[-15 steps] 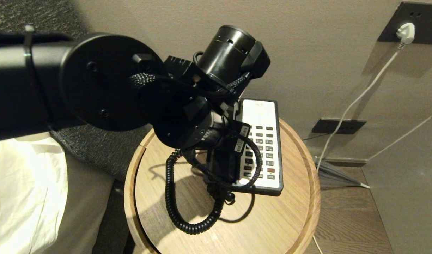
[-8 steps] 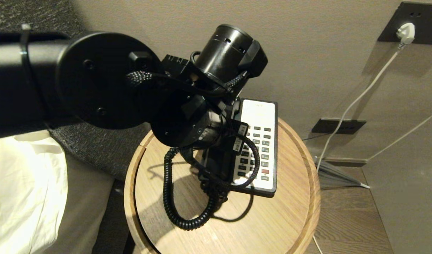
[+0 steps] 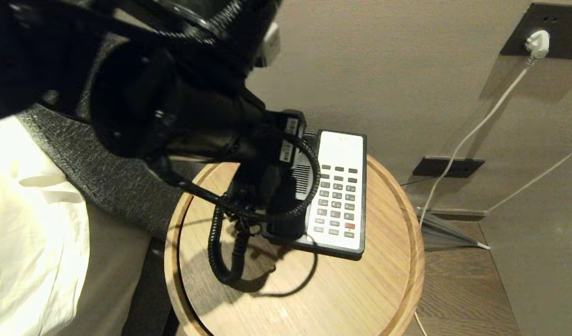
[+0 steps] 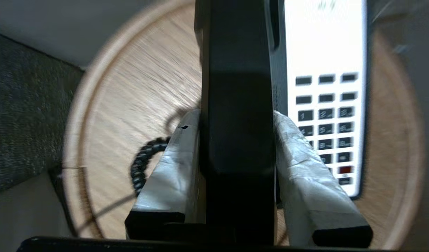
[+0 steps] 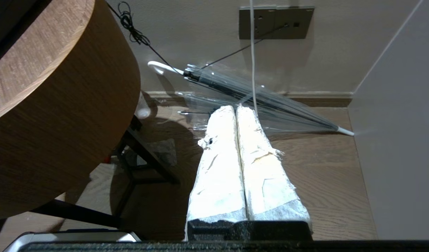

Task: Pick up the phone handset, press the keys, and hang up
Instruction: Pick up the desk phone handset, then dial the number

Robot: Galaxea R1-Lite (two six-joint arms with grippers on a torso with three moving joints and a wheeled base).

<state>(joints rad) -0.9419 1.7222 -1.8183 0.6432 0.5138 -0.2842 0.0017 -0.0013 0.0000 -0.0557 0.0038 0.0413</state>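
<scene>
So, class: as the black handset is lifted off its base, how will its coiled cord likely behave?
The coiled cord loops slackly on the table, so it is probably floppy and will stretch, perhaps tugging the phone base. The glossy handset looks stiff but possibly slippery between the left gripper fingers.

Bedroom, likely a hotel's. I work beside a bed with white sheet (image 3: 29,242), round wooden bedside table (image 3: 360,298), desk phone (image 3: 339,196), wall sockets (image 3: 547,28), umbrella (image 5: 256,101) on wood floor.

Claw (image 4: 237,119) around phone handset (image 4: 237,87)
</scene>
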